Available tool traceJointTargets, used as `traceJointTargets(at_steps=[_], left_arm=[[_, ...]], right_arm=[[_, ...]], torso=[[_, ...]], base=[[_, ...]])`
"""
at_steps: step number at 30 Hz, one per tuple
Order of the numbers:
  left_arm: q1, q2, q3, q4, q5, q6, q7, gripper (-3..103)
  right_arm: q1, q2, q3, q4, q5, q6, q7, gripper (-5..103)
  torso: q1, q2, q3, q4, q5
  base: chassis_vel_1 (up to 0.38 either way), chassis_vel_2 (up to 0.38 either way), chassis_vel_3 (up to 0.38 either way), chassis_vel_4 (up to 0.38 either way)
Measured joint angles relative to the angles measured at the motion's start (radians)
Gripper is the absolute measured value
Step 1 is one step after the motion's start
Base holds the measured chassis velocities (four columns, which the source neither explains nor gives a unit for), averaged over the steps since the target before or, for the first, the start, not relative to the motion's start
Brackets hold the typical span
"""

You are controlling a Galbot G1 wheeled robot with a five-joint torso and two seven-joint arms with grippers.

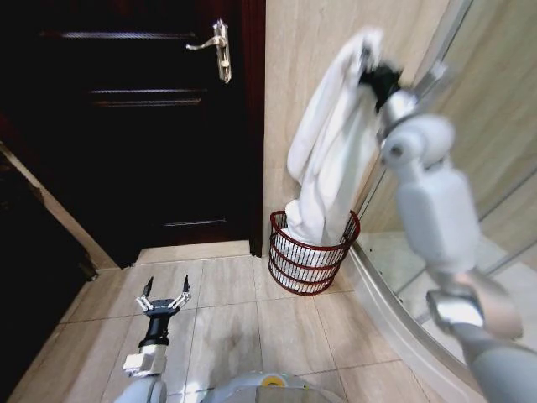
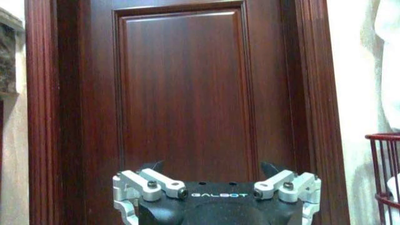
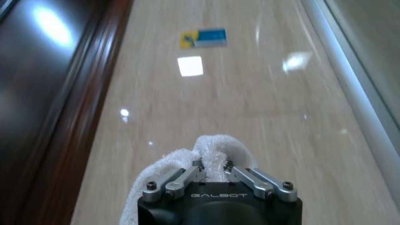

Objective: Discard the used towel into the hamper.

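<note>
A white towel hangs from my right gripper, which is raised high against the beige wall and shut on the towel's top end. In the right wrist view the towel bunches between the closed fingers of the right gripper. The towel's lower end drapes down into the hamper, a dark red wire basket on the floor at the wall's foot. My left gripper is low over the floor tiles to the left, open and holding nothing. The left gripper faces the door, and the hamper's rim shows to one side.
A dark wooden door with a metal handle stands left of the hamper. A curved glass shower enclosure with a raised curb bounds the right side. Beige floor tiles lie open in front of me.
</note>
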Motion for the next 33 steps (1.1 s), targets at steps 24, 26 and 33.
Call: traceJointTargets(at_steps=[24, 26, 33], left_arm=[[-0.020, 0.000, 0.002, 0.007, -0.005, 0.012, 0.002, 100], [-0.019, 0.000, 0.001, 0.005, -0.006, 0.012, 0.002, 100], [-0.005, 0.000, -0.012, 0.003, -0.032, 0.003, 0.000, 100]], right_arm=[[-0.238, 0.025, 0.006, 0.006, -0.083, 0.017, -0.013, 12], [-0.282, 0.043, 0.008, -0.001, -0.082, 0.035, -0.013, 12], [-0.482, 0.111, 0.038, -0.059, -0.120, 0.095, -0.020, 12]], torso=[[0.000, 0.000, 0.005, -0.0003, -0.0003], [0.000, 0.000, 0.006, -0.0002, 0.0000], [0.000, 0.000, 0.007, 0.0001, 0.0006]], base=[[0.000, 0.000, 0.000, 0.000], [0.000, 0.000, 0.000, 0.000], [0.000, 0.000, 0.000, 0.000]])
